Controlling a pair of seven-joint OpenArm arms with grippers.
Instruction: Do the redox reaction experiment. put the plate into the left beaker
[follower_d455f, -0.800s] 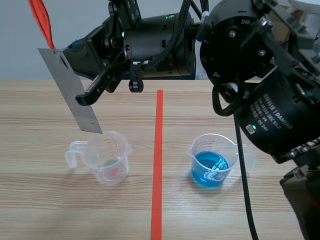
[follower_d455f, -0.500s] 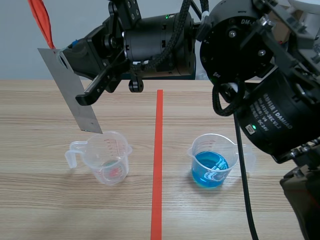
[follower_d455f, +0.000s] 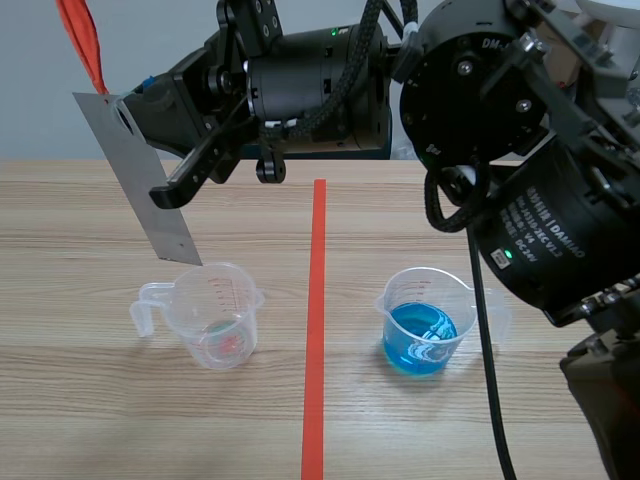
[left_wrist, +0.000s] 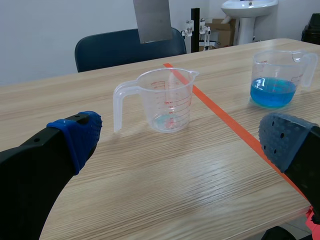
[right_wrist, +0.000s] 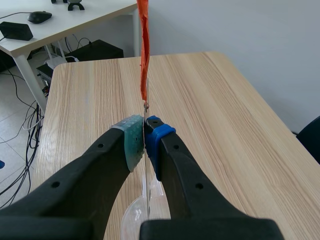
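Note:
A grey metal plate (follower_d455f: 140, 180) with an orange-red ribbon (follower_d455f: 82, 40) at its top hangs tilted above the left beaker (follower_d455f: 215, 315), its lower corner just over the rim. My right gripper (follower_d455f: 150, 160), reaching across from the right, is shut on the plate. In the right wrist view the plate (right_wrist: 145, 111) shows edge-on between the pads of the gripper (right_wrist: 145, 137), with the beaker (right_wrist: 135, 215) below. The left beaker (left_wrist: 165, 100) is clear, with a trace of liquid at its bottom. My left gripper (left_wrist: 180, 140) is open, low, facing this beaker and holding nothing.
The right beaker (follower_d455f: 425, 320) holds blue liquid and stands right of the orange-red tape line (follower_d455f: 315, 330). It also shows in the left wrist view, where the right beaker (left_wrist: 275, 80) stands beyond the tape. A blue chair (left_wrist: 115, 47) stands past the table's far edge.
The right gripper and the plate have shifted very slightly up and to the left. Both beakers stand where they were.

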